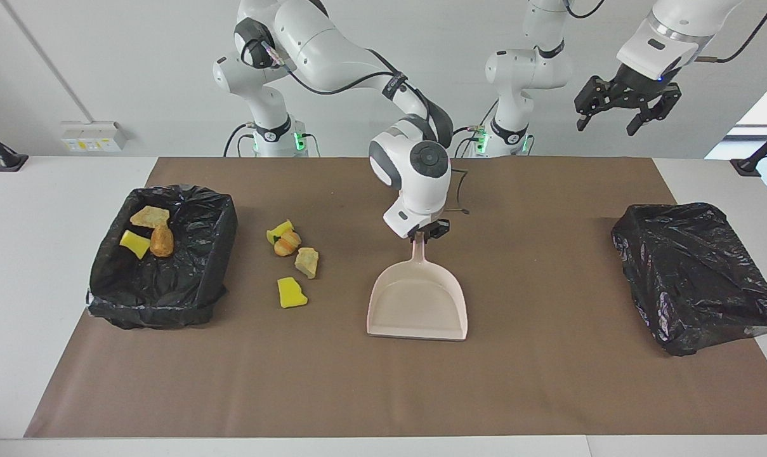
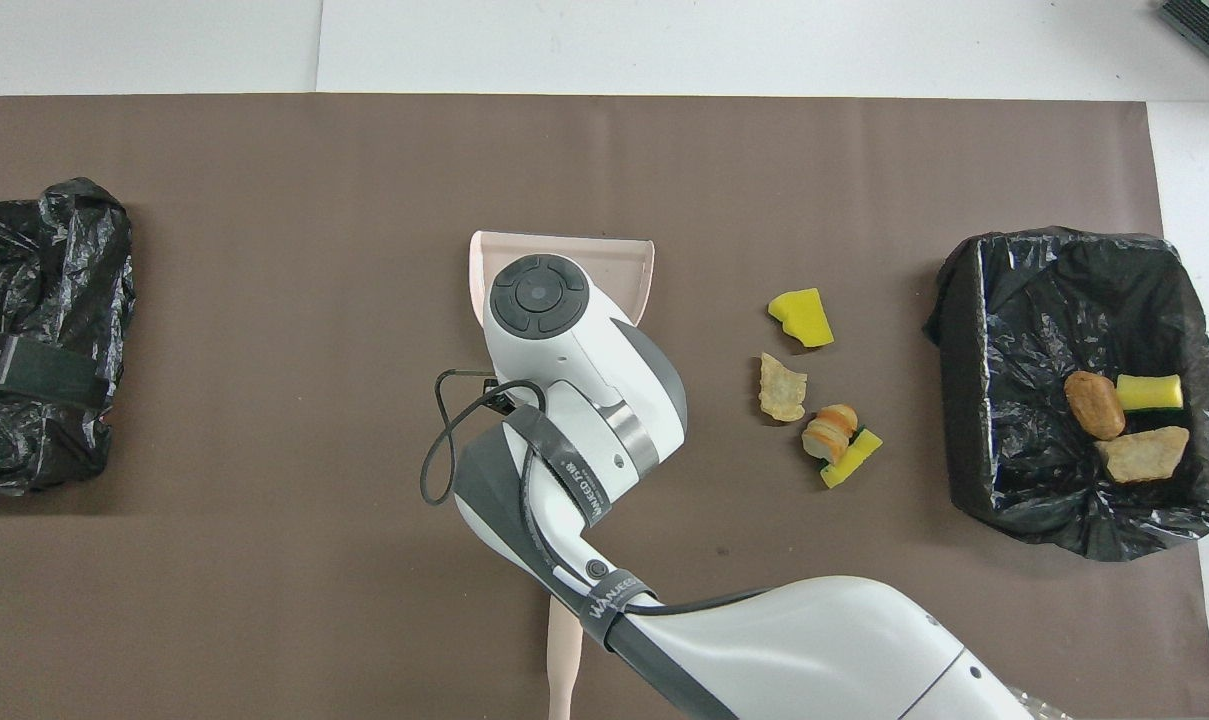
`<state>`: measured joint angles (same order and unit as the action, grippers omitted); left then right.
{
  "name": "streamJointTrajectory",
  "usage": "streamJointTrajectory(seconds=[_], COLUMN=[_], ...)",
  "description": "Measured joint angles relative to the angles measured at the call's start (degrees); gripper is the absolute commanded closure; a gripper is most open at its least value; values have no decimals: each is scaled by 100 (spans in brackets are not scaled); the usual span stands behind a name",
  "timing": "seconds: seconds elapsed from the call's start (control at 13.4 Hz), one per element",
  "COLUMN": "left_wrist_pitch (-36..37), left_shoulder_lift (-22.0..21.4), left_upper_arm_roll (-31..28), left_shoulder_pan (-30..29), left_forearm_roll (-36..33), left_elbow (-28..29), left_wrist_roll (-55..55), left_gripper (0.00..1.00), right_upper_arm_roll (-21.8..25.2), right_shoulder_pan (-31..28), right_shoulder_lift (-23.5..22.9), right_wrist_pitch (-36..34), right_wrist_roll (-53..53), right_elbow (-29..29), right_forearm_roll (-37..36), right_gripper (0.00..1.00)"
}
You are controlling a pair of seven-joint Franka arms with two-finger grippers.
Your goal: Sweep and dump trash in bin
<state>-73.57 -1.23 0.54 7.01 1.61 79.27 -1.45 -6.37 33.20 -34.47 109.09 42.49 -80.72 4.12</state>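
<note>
Brown mat (image 1: 548, 381): dustpan (image 1: 418, 298) arm-hidden overhead.

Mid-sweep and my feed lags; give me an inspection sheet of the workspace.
surface: brown mat on a white table, lying flat.
job's things: four scraps on the mat between dustpan and bin; three scraps in the bin.
clutter: second black bag at the left arm's end.
grippers: right tool shut on the dustpan's handle; left tool open, raised over the left arm's end.
cables: loop at the right wrist.
surroundings: white wall, socket box.
</note>
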Motion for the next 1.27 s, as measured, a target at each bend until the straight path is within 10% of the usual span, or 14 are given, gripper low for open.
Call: streamJointTrajectory(seconds=[0.07, 0.15, 0.22, 0.67, 1.27], left_wrist_pitch=[0, 0, 0, 0, 27], left_shoulder_lift=[0, 0, 0, 0, 0], left_upper_arm_roll=[0, 0, 0, 0, 7], left_shoulder_pan=[0, 0, 0, 0, 12], left_forearm_roll=[0, 0, 0, 0, 0], left_elbow=[0, 0, 0, 0, 0], left_wrist_roll=[0, 0, 0, 0, 1], left_gripper=[0, 0, 0, 0, 0], right_upper_arm_roll=[1, 1, 1, 24, 0], right_shoulder_pan=[-15, -29, -39, -119, -183], right_shoulder_lift=[-1, -1, -1, 365, 2225], right_wrist_pitch=[0, -2, -10, -415, -2013], right_wrist_roll=[-10, -14, -28, -151, -160], right_elbow=[0, 0, 1, 153, -865], right_forearm_roll=[0, 0, 0, 0, 389], right_gripper=[97, 32, 0, 0, 0])
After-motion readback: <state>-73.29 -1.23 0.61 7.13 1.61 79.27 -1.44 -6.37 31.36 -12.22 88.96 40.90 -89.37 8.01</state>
